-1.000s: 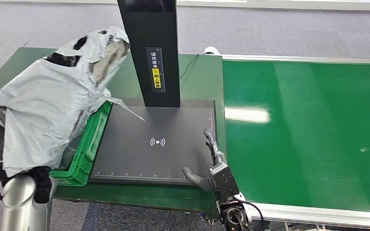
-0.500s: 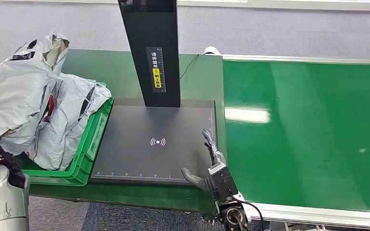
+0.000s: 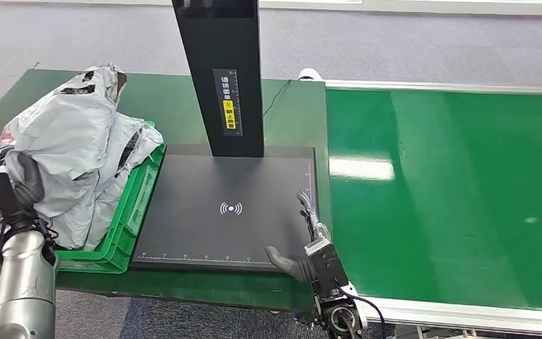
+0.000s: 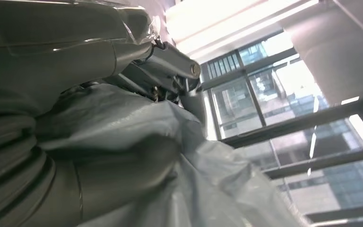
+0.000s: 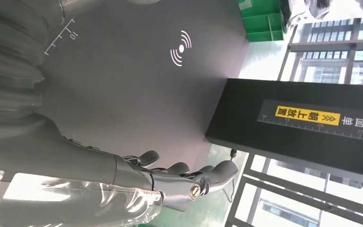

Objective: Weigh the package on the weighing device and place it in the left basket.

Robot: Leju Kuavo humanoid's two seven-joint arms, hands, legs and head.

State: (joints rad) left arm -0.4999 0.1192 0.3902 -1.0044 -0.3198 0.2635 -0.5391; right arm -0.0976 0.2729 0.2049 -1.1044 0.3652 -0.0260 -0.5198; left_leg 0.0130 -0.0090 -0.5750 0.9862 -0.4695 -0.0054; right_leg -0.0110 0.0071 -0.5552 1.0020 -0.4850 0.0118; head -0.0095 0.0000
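The crumpled grey plastic package (image 3: 77, 152) lies in the green basket (image 3: 123, 233) at the left of the table, heaped above its rim. My left hand (image 3: 15, 189) is at the basket's near left side, against the package. In the left wrist view the thumb (image 4: 123, 175) and dark fingers (image 4: 170, 71) are opening around a fold of the package (image 4: 208, 179). The black weighing plate (image 3: 233, 212) lies bare. My right hand (image 3: 309, 244) rests at its front right corner, fingers (image 5: 179, 172) spread, holding nothing.
A black column (image 3: 222, 70) with a yellow label rises from the back of the weighing plate. A wide green conveyor belt (image 3: 452, 191) fills the right side. A thin cable (image 3: 275, 95) runs across the green table behind the column.
The package came down from above the basket and now sits in it, with my left hand lower at the basket's near left. The right hand has not moved.
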